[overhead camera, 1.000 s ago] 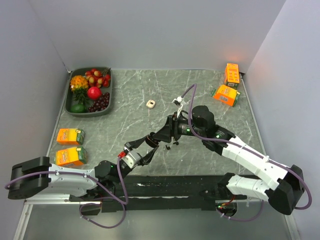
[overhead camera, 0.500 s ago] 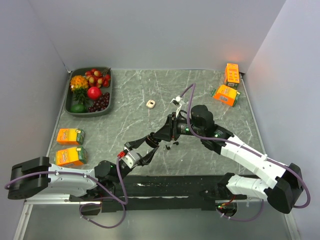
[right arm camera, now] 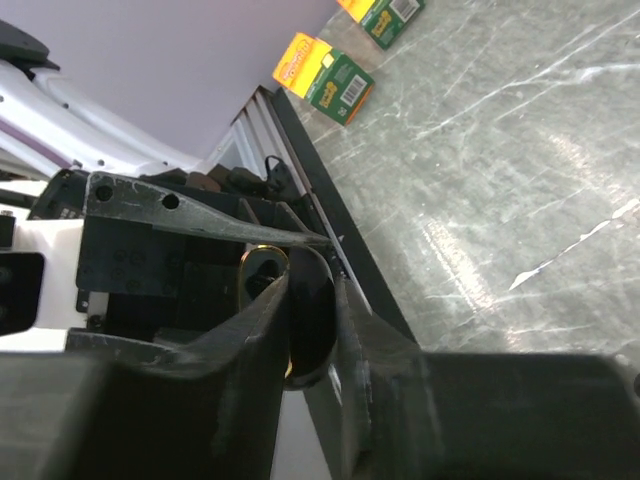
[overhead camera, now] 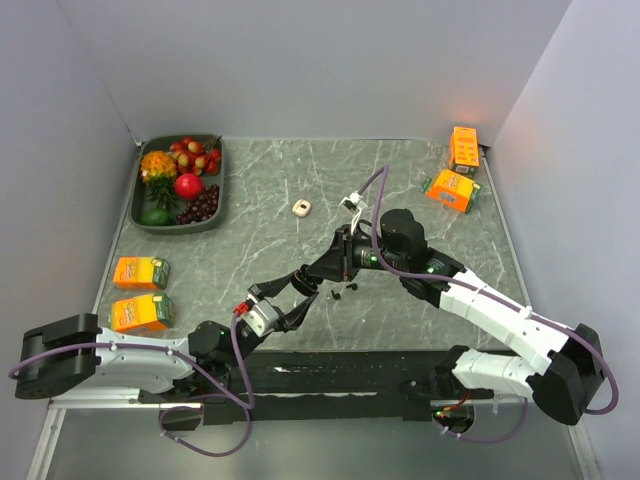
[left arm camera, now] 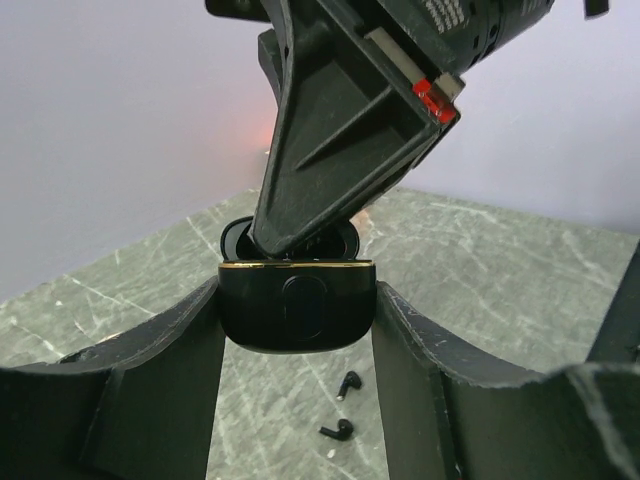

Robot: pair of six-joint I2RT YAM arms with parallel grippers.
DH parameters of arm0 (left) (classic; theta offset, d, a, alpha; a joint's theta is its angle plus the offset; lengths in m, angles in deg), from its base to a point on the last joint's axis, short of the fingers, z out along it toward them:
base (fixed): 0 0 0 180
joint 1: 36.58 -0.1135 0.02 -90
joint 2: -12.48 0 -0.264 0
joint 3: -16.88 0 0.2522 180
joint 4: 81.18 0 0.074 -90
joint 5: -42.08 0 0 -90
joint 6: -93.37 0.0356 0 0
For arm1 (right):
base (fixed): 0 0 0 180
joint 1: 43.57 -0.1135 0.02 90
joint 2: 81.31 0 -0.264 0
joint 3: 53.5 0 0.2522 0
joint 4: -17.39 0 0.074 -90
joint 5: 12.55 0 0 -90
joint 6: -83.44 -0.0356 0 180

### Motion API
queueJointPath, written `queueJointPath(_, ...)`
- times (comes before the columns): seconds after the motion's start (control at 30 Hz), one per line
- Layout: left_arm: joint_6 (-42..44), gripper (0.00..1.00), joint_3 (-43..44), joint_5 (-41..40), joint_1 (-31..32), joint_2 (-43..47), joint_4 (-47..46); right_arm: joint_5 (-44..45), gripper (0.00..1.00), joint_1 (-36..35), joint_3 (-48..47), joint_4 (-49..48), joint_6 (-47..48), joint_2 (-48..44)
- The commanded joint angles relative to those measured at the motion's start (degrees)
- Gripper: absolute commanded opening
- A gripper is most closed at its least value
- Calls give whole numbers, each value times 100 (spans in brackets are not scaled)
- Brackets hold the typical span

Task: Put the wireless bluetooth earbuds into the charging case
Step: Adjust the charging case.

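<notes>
Over the middle of the table [overhead camera: 260,190], both arms tip to tip. Left arm [overhead camera: 130,355] stretched low from its base at the near left, right arm [overhead camera: 490,305] arched over from the near right, a purple cable [overhead camera: 378,183] looped along each. Between the fingers of the left gripper [left arm camera: 297,335], the case [left arm camera: 296,312]: black, gold-rimmed, clamped by its two sides and held in the air, level, opening upward. On its raised lid [right arm camera: 308,300], the right gripper [right arm camera: 305,335], angled down from above: one finger against each face of the thin lid, pinched on it as far as the right wrist view tells. In the left wrist view, only one of those fingers [left arm camera: 330,130] in sight, in front of the lid, tip down at the gold rim; the other hidden behind. Earbuds [left arm camera: 347,384] both down on the table below the case, in no gripper: small, black, lying near each other but apart, the second earbud [left arm camera: 338,431] nearer the left wrist camera. Inside of the case out of sight, covered by finger and lid. At the far left corner, a dark tray [overhead camera: 221,175] of fruit; nearer along the left edge, two orange cartons [overhead camera: 140,272] one behind the other; two more cartons [overhead camera: 463,148] at the far right corner; a small pale rounded thing alone on the table beyond the grippers.
</notes>
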Motion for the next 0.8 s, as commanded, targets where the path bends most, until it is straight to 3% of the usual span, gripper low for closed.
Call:
queueJointPath(0.0, -98, 1, 170, -5, 35, 89, -614, -194, 17, -19, -146, -188, 3, 39)
queueJointPath(0.07, -107, 2, 179, -49, 35, 106, -597, -195, 3, -11, -154, -153, 38, 30)
queueJointPath(0.13, -133, 9, 214, -181, 35, 115, -518, -212, 0, -11, -155, -108, 91, 4)
queueJointPath(0.17, -159, 22, 240, -234, 35, 124, -430, -230, 0, -19, -172, -91, 117, 4)
queueJointPath(0.23, -221, 38, 328, -313, 35, 168, -159, -160, 0, -19, -225, 93, 309, -31)
queueJointPath(0.27, -238, 53, 346, -339, 44, 194, -105, -133, 0, -11, -303, 189, 407, -84)
queueJointPath(0.37, -396, 79, 355, -375, 35, 352, 70, 8, 0, 16, -531, 541, 811, -198)
queueJointPath(0.4, -423, 94, 337, -366, 44, 413, 176, 8, 0, 33, -602, 620, 899, -207)
queueJointPath(0.43, -432, 100, 337, -375, 44, 545, 273, -1, 0, 16, -664, 778, 1074, -216)
queueJointPath(0.7, -985, 96, 320, -340, 35, 1231, 1204, 235, 0, 77, -1183, 1271, 1725, -225)
queueJointPath(0.77, -1474, 96, 346, -392, 44, 1503, 1459, 236, 0, 95, -1157, 1167, 2094, -338)
